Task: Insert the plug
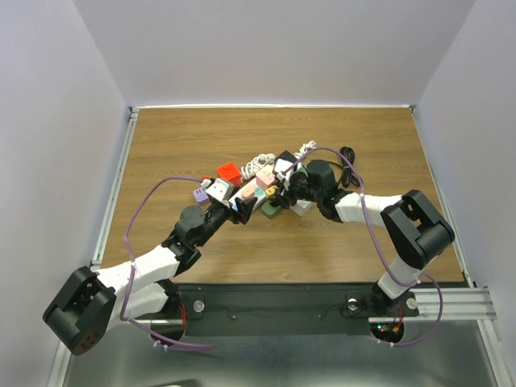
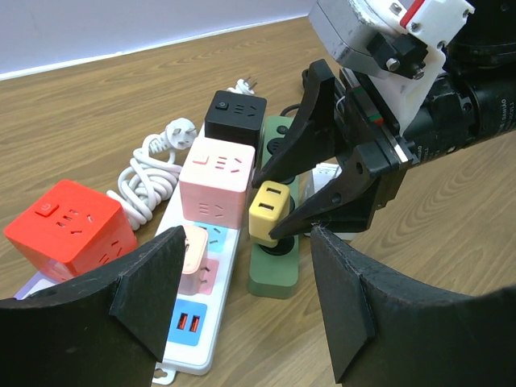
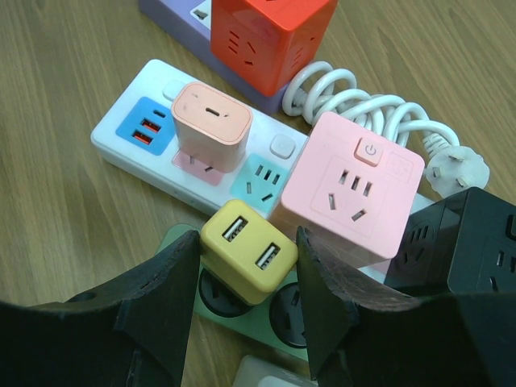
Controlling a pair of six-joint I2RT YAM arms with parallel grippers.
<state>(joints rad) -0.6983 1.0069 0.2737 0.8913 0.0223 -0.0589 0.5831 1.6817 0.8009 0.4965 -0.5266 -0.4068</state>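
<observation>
The yellow two-port USB plug (image 3: 248, 250) is pinched between my right gripper's (image 3: 247, 260) fingers. It sits slightly tilted on a round black socket of the green power strip (image 3: 256, 313); its prongs are hidden. The left wrist view shows the same plug (image 2: 270, 211) on the green strip (image 2: 274, 274). My left gripper (image 2: 248, 242) is open and empty, hovering just in front of the green strip's near end and the white strip. From above, both grippers (image 1: 234, 205) (image 1: 278, 192) meet at the cluster of strips.
A white power strip (image 2: 189, 347) holds a pale pink adapter (image 3: 211, 121) and a pink socket cube (image 3: 355, 185). A red cube (image 2: 68, 226), a black cube (image 2: 235, 117), a coiled white cable (image 2: 149, 169) and a purple strip (image 1: 199, 193) crowd around.
</observation>
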